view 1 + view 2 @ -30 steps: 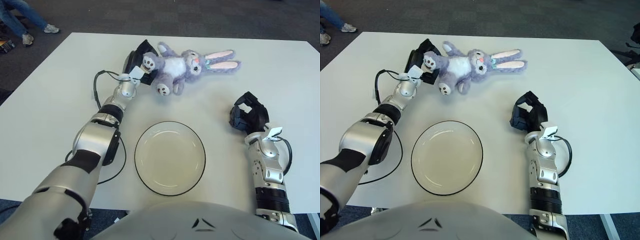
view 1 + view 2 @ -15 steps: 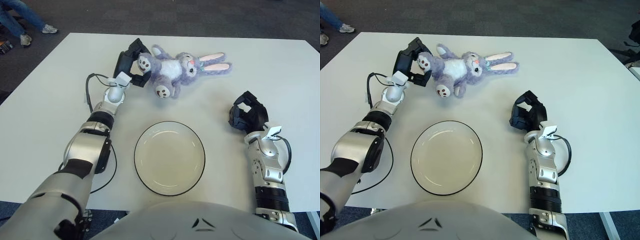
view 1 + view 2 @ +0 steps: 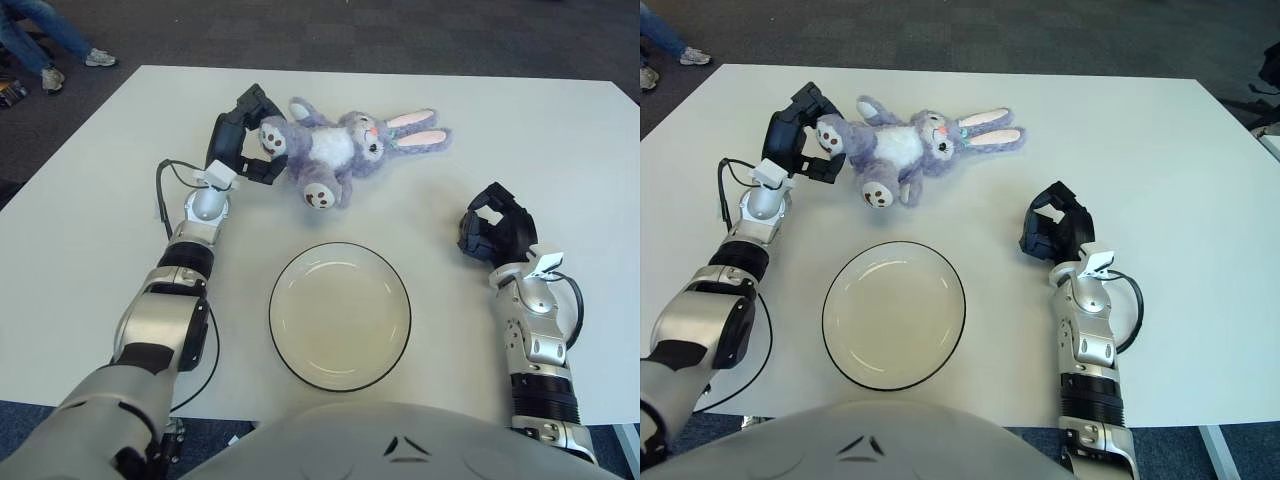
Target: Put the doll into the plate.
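Gripping one foot of the doll, the left hand has its dark fingers curled round that paw, beyond the plate and off toward its left side. From that held foot the doll stretches away to the right across the white table. Its long axis runs nearly level, tilting slightly upward toward the far edge at the ear end. The feet point left, toward the hand, and the two pink-lined ears point right. It lies face up, white belly showing, with the second foot hanging toward the plate. Whether the doll's body presses on the table or is lifted a little off it is hard to judge; it seems to lie low over the surface.

The plate is a pale round dish with a dark rim, bare inside, near the table's close edge. The doll is well apart from it, on its far side.

The right hand shows to the right of the plate, fingers curled together on nothing. Its palm is turned away, so the fingertips are partly hidden.
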`<state>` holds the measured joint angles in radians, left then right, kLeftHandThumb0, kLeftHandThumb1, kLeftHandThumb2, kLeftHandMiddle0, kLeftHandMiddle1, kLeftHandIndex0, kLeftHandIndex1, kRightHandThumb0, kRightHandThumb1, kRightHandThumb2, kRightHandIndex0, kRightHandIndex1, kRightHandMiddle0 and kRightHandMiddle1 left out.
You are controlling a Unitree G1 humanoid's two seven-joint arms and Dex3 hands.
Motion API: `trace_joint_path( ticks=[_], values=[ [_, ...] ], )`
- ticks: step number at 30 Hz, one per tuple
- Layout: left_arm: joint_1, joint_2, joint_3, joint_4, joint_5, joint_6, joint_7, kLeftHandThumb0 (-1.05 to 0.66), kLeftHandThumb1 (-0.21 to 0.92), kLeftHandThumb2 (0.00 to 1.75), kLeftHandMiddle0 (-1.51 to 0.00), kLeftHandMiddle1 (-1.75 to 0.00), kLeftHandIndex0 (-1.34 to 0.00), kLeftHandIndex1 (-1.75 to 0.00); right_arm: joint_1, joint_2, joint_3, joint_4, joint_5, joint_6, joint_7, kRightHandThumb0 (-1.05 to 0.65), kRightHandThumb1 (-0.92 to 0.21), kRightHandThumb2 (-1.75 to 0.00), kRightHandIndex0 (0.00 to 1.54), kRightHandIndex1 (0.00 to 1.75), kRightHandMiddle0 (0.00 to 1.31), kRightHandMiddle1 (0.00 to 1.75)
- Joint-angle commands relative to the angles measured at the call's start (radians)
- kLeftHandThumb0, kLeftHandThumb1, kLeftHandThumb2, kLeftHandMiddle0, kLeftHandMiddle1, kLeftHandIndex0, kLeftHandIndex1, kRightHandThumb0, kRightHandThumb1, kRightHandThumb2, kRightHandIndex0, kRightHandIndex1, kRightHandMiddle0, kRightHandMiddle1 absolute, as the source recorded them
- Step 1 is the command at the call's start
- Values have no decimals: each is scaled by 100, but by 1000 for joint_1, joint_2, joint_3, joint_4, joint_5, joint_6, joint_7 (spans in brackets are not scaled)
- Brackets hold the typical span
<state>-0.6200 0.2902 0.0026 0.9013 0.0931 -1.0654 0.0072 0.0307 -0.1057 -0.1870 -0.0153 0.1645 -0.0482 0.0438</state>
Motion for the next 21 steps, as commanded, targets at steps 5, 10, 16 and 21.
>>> trace_joint_path(
  ticks=[5, 10, 16, 21],
  values=[
    [34, 2, 33, -61, -20, -28, -12, 0, 19, 130, -84, -124, -62, -175, 26, 1, 6, 40, -11, 46, 1, -47, -35, -128, 119, 175, 59, 175],
    [49, -9, 42, -86, -34, -34, -22, 0, 20, 130, -81, -127, -63, -175, 26, 0, 5, 41, -12, 47, 3, -47, -35, -128, 119, 175, 59, 175],
    [58, -17, 52, -100, -49, -54, -33, 0, 22, 129, -74, -133, -62, -175, 25, 1, 4, 42, -12, 47, 7, -47, -35, -128, 120, 175, 59, 175],
    [53, -15, 56, -87, -27, -81, -27, -1, 23, 129, -74, -133, -62, -175, 28, 3, 5, 38, -17, 45, 4, -47, -35, -127, 120, 175, 59, 175]
  ],
)
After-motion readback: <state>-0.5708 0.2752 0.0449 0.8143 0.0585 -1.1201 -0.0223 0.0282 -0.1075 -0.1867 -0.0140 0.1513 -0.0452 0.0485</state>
